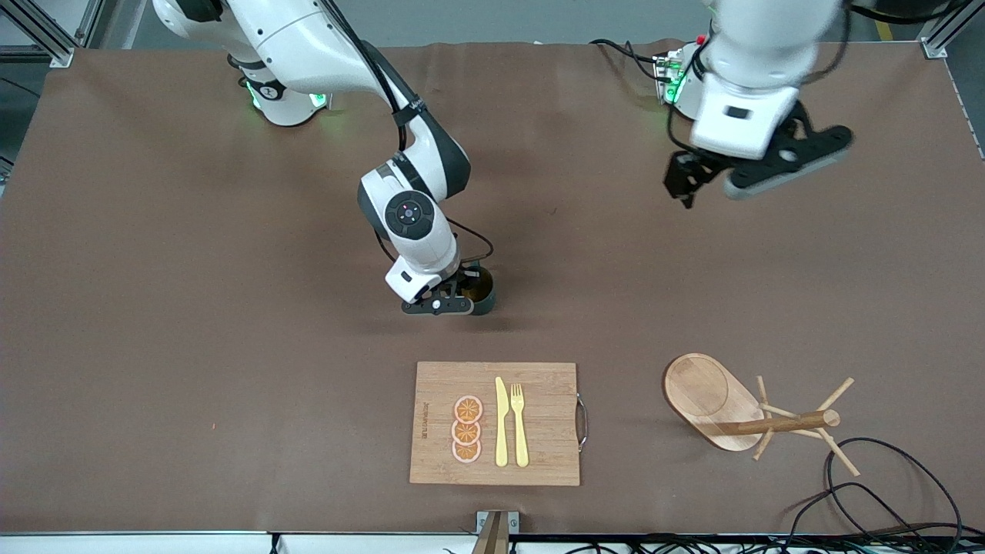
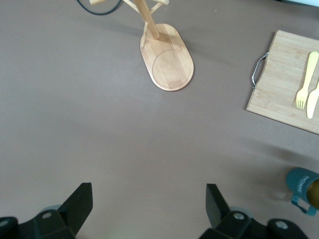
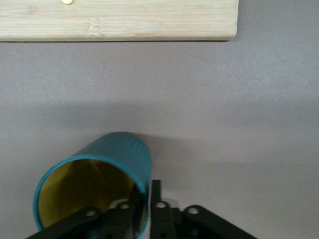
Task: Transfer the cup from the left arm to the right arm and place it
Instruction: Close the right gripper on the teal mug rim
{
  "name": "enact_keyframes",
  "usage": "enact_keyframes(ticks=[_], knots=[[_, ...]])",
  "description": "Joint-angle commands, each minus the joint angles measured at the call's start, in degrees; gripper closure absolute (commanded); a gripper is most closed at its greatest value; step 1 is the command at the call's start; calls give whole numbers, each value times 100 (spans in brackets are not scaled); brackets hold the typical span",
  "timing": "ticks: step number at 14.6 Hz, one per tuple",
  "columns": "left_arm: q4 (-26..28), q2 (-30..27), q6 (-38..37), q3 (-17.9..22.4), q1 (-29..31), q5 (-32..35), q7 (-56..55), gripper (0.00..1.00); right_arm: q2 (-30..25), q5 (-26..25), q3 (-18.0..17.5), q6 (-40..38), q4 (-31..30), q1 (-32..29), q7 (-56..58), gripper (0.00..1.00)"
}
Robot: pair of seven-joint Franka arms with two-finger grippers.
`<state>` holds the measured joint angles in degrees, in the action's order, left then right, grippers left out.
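The cup [image 1: 482, 289], dark teal with a yellowish inside, is low at the table near its middle, a little farther from the front camera than the cutting board; I cannot tell whether it rests on the table. My right gripper [image 1: 455, 295] is shut on its rim. In the right wrist view one finger is inside the cup [image 3: 119, 155] and one outside, with the right gripper [image 3: 149, 188] pinching the wall. My left gripper [image 1: 785, 161] is open and empty, up in the air over bare table at the left arm's end. In the left wrist view the left gripper [image 2: 149, 204] has its jaws wide apart, and the cup [image 2: 303, 188] shows at the edge.
A wooden cutting board [image 1: 539, 462] with a yellow knife, fork and orange slices lies near the front edge. A wooden peg rack [image 1: 723, 404] lies toward the left arm's end, with black cables [image 1: 885, 485] beside it. The rack [image 2: 167, 62] and board [image 2: 284, 84] show in the left wrist view.
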<state>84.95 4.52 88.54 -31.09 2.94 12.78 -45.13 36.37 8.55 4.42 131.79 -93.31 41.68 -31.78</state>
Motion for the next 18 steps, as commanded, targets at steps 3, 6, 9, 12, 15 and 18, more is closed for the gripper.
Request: enact_keyframes(ticks=[3,6,9,12,15,18], knots=[[-277,154,5,93,357,-206,880,0,-16,-195,50,-74,155,33,572,100],[-278,93,14,1075,-212,-371,1610,0,-209,-231,94,-380,120,-168,1768,100],[-278,-109,14,1762,-223,-1117,2557,0,-560,-283,94,-777,-80,-642,3216,100],[-243,-250,-47,2002,-232,-1226,3247,0,-1095,-284,94,-795,-747,-1327,5140,100],[3,-504,-346,2037,-223,-1190,3702,0,-1649,-293,94,-786,-1451,-2030,6960,100],[310,-715,-320,2160,-223,-1252,3968,0,-2081,-301,94,-786,-1909,-2672,8648,100]])
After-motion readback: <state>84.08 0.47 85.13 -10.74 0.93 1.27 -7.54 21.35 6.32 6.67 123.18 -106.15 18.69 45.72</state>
